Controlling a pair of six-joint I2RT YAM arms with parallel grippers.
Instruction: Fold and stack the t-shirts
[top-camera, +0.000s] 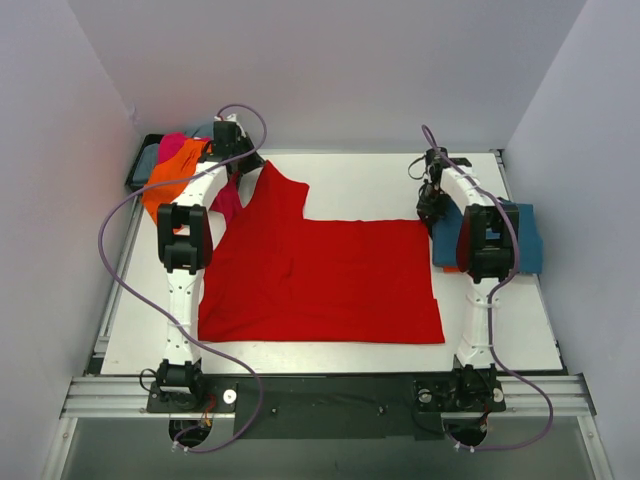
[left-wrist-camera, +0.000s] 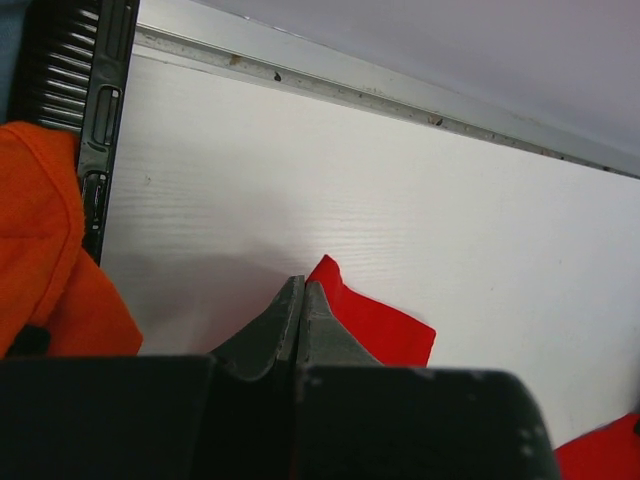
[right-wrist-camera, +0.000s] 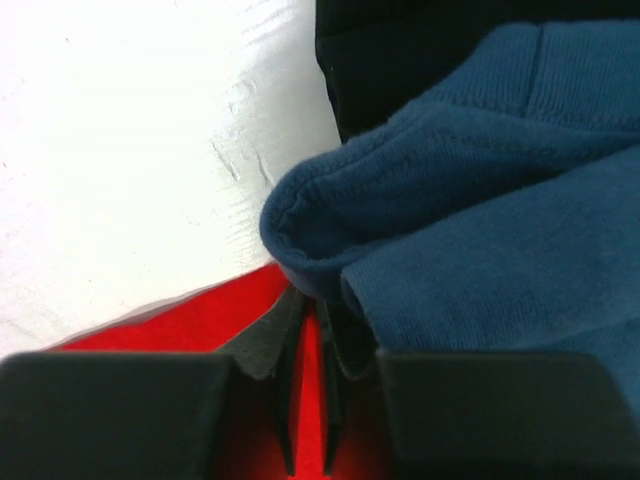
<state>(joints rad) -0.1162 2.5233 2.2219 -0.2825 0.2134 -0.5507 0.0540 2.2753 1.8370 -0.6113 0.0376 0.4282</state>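
The bright red t-shirt (top-camera: 320, 275) lies spread flat in the middle of the white table, with one corner drawn up toward the far left. My left gripper (top-camera: 243, 158) is at that corner, jaws pressed together, with a red tip (left-wrist-camera: 385, 325) showing right beside the fingertips (left-wrist-camera: 302, 282). My right gripper (top-camera: 430, 208) is at the shirt's far right corner. Its jaws (right-wrist-camera: 312, 300) are nearly closed with red cloth (right-wrist-camera: 190, 320) between them. A folded teal blue t-shirt (top-camera: 525, 235) lies just right of it and bulges over the fingers in the right wrist view (right-wrist-camera: 480, 200).
A black bin (top-camera: 135, 170) at the far left holds the orange (top-camera: 168, 180), magenta (top-camera: 172, 148) and grey-blue (top-camera: 148, 158) shirts. The orange one (left-wrist-camera: 40, 250) hangs over onto the table. Dark cloth (right-wrist-camera: 400, 60) shows beyond the teal shirt. Grey walls enclose the table.
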